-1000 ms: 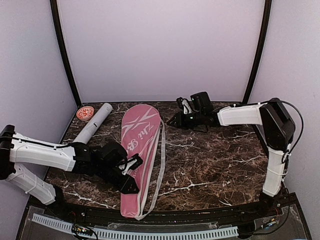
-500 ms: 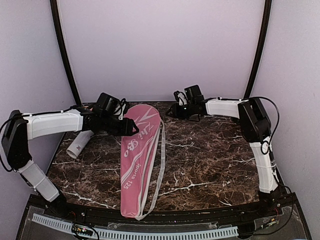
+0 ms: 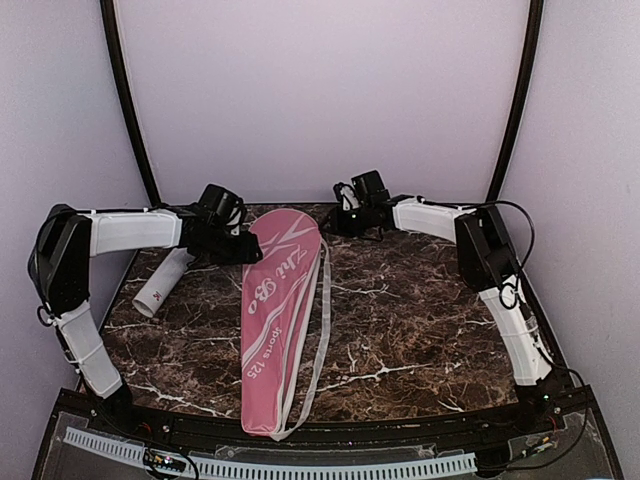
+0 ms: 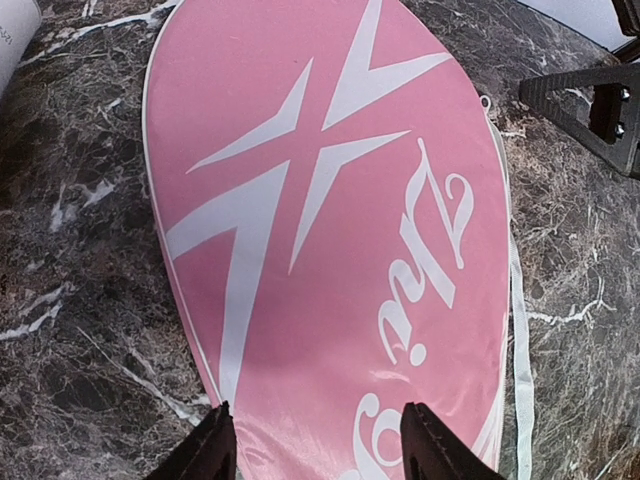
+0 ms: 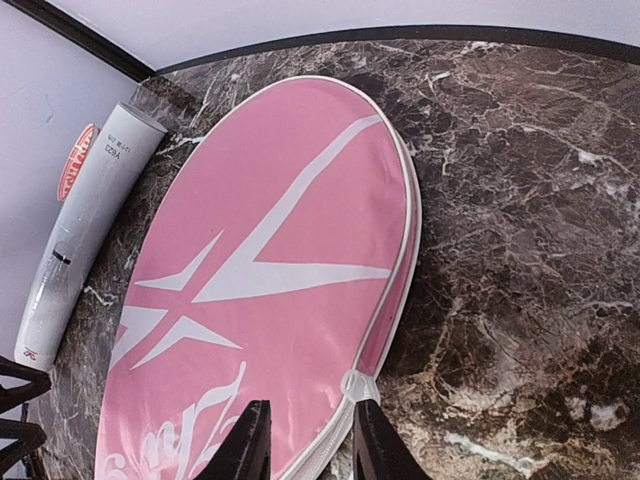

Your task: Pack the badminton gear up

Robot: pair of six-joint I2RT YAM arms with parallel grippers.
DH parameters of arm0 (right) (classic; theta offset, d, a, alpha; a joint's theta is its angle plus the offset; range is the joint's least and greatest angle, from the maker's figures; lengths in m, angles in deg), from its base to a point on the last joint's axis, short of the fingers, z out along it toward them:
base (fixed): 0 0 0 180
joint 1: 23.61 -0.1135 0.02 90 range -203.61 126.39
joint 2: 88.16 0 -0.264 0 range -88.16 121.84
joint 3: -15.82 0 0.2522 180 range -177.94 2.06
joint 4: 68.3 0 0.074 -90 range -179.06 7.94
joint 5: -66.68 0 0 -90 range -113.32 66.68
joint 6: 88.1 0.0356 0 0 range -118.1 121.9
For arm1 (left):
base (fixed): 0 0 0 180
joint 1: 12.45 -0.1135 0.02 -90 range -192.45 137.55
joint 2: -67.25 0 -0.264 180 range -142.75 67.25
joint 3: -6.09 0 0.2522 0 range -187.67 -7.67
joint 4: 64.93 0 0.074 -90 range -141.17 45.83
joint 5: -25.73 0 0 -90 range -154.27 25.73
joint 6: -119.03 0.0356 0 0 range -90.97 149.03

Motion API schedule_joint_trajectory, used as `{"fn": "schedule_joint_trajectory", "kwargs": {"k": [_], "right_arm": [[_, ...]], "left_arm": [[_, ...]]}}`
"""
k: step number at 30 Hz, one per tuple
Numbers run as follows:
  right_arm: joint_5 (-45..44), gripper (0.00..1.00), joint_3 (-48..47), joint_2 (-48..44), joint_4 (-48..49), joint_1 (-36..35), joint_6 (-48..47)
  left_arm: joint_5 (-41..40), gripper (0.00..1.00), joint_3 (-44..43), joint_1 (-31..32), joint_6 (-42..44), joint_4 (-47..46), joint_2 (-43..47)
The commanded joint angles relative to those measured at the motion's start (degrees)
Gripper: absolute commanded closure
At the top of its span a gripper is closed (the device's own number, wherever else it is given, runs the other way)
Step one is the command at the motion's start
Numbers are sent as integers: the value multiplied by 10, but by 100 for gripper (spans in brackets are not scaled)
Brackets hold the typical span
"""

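Dark marble table (image 3: 430, 330) seen from above, with a robot arm at each side.

A pink racket-shaped bag (image 3: 270, 340) lies lengthwise left of the middle. Its narrow handle end reaches the near edge and its wide head points to the far edge. A white strap (image 3: 320, 340) runs along its right side.

Near the left edge, a long white tube (image 3: 162, 282) lies at a slant, well apart from the bag's handle end and near its head.

Farther back, both arms reach in over the bag's head. The left gripper (image 4: 317, 415) hangs above the head's left part with its fingers set wide, and nothing is between them. The right gripper (image 5: 310, 405) hangs over the head's right rim with its fingers a narrow gap apart. Nothing is visibly clamped, and the zipper pull (image 5: 355, 385) sits just ahead of them.

By the far left corner, a red cap (image 5: 78, 160) lies just beside the tube's far end and seems not to be on it.

No rackets or shuttlecocks are in sight. They are probably already inside the bag and tube, though the contents cannot be seen. What appears left to do is to finish zipping the bag, if it is not yet fully shut, and to cap the tube.
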Motion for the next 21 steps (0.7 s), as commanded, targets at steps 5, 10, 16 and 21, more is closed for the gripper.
{"fn": "schedule_joint_trajectory", "kwargs": {"k": [5, 10, 16, 21], "right_arm": [[-35, 72, -82, 51, -35, -9, -7], [-43, 72, -92, 60, -38, -12, -10], [-40, 74, -113, 74, -38, -14, -7], [-37, 76, -128, 85, -42, -16, -5]], "left_arm": [[14, 42, -15, -1, 9, -15, -5], [15, 42, -7, 0, 9, -22, -2], [16, 42, -2, 0, 9, -26, -2], [15, 42, -2, -2, 8, -29, -2]]}}
